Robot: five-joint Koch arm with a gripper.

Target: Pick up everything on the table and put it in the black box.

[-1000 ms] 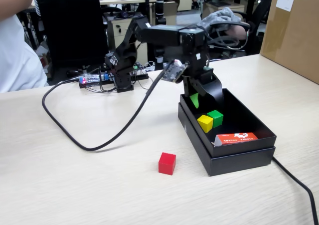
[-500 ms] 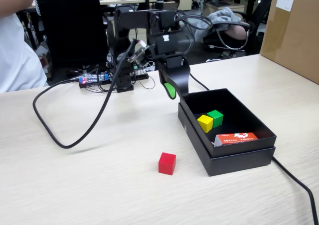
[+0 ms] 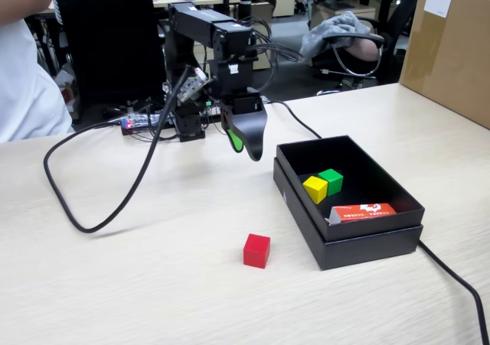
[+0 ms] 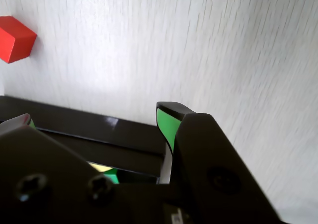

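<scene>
While the green cube (image 3: 331,180) and yellow cube (image 3: 315,188) already lie in the black box (image 3: 367,242), the red cube (image 3: 256,250) sits alone on the table (image 3: 138,284), just beside the box's front corner. It looks light and rigid (smooth faces, likely a bit slippery), best pinched across two opposite flat sides. Above the table, the gripper (image 3: 246,148) holds nothing; its gap I cannot tell.

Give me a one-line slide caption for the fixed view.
Empty gripper hangs above the table beside the matte black box holding green and yellow cubes; small red cube remains outside.
</scene>
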